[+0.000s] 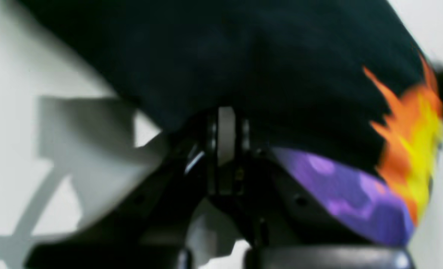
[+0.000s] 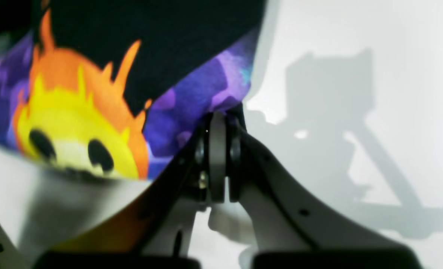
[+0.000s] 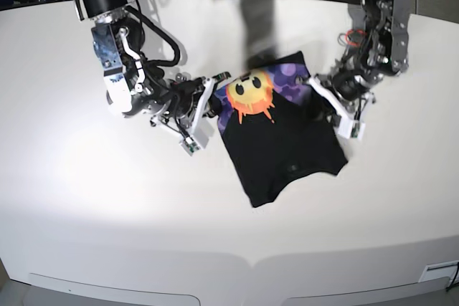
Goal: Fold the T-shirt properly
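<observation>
Both arms are gripping the T-shirt [image 3: 280, 134] at opposite side edges, which reads as a two-point hold meant to lift and reposition the whole folded bundle without letting it skew. Right gripper [image 2: 218, 123]: jaws are pressed together, pinching the purple-camo edge of the shirt just beside the smiley print [image 2: 76, 123]. Left gripper [image 1: 227, 123]: jaws are closed up nearly flat too, with black cloth draping over the tips, so I'm judging it a pinch on the shirt's far edge, though blur is hiding the exact contact. The shirt is sitting mid-table [image 3: 107, 213] between the two arms, mostly black side up, with a band of print showing along the top edge near the smiley; it's looking like a compact, roughly square bundle and already partly folded. Both wrist views are showing cloth lifting off the surface at the grip points, while the bottom half is lying flat in the base view. Count: one shirt, two arms, two grippers, both occupied; nothing else is lying on the table.
</observation>
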`<act>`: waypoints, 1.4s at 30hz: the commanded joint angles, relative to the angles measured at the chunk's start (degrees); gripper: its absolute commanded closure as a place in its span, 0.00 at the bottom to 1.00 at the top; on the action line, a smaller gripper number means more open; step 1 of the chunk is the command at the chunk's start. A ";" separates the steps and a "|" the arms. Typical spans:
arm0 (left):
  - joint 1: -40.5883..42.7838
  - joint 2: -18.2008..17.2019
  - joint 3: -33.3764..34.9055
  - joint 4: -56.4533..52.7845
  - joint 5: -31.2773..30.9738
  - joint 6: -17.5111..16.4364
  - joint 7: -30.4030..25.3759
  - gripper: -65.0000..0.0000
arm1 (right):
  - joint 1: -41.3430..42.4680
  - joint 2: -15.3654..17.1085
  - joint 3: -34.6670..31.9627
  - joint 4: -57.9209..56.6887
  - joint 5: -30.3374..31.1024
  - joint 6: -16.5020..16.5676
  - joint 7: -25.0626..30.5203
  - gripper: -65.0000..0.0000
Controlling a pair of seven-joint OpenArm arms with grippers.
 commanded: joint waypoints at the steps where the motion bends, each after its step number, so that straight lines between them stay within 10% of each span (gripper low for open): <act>1: -1.81 -0.48 -0.11 0.79 -0.42 0.13 -1.01 1.00 | -0.22 0.31 -0.11 0.48 -0.79 0.44 -1.51 1.00; 18: -6.51 -0.66 -0.13 1.73 4.46 2.25 -0.83 1.00 | -4.66 0.50 2.10 8.59 5.18 1.66 -1.20 1.00; 28: 0.50 -1.77 -0.55 18.91 3.02 8.22 4.31 1.00 | -11.37 1.16 26.18 24.79 7.78 1.66 -3.54 1.00; 42: 33.20 -1.88 -10.75 32.92 -3.30 4.79 -1.99 1.00 | -36.85 1.03 53.11 35.95 22.21 2.68 -13.49 1.00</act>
